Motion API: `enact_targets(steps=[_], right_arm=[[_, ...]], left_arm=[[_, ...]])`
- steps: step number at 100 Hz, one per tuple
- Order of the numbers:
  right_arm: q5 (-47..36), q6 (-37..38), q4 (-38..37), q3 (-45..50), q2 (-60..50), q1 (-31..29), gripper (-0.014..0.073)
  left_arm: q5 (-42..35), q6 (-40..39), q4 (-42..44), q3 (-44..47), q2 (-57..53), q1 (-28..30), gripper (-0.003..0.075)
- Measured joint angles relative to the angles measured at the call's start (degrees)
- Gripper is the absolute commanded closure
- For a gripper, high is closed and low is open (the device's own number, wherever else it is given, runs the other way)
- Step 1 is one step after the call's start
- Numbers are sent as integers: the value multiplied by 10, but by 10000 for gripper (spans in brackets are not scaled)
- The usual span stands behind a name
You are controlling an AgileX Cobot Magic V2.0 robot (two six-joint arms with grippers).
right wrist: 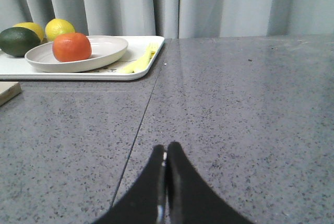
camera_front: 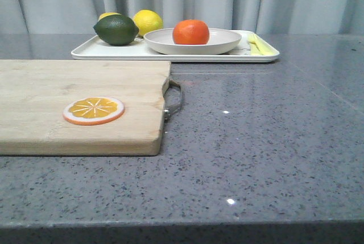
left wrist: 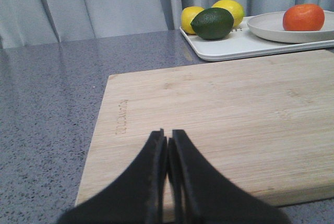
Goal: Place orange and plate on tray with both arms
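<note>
The orange (camera_front: pixel 191 32) is seen resting inside the plate (camera_front: pixel 219 41), and the plate is set on the tray (camera_front: pixel 170 54), toward its right half. The tray lies along the far edge of the table (camera_front: pixel 267 141). The fruit is kept from rolling by the raised rim of the plate, and the plate is held in by the low rim of the tray; this stacking is judged to be the reason for such a placement. On the left part of the tray a lime (camera_front: pixel 116 29) and two lemons (camera_front: pixel 148 21) are gathered, the lime standing in front of them and just beside the plate. A pale yellow thing (camera_front: pixel 259 45) is laid at the right edge of the tray; what it is cannot be told.

A cutting board (camera_front: pixel 79 104) lies on the left part of the table, its far right corner near the tray, and an orange slice (camera_front: pixel 94 110) is placed on it, near its front edge.

The left gripper (left wrist: pixel 168 138) is pressed together with nothing between its fingers, above the near edge of the board. The right gripper (right wrist: pixel 166 153) is likewise closed on nothing, above the bare table. Both are well apart from the orange and the plate, which lie far ahead of them. Nothing is carried, and from how things lie the task is judged to be complete.
</note>
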Motion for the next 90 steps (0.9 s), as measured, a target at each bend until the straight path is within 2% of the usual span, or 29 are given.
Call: enact_targets(steps=[18, 90], right_arm=[[0, 7, -7, 3, -30, 0, 661], [1, 9, -9, 3, -30, 0, 661]], left_arm=[[0, 0, 0, 0, 0, 0, 739], [0, 0, 0, 0, 0, 0, 739]])
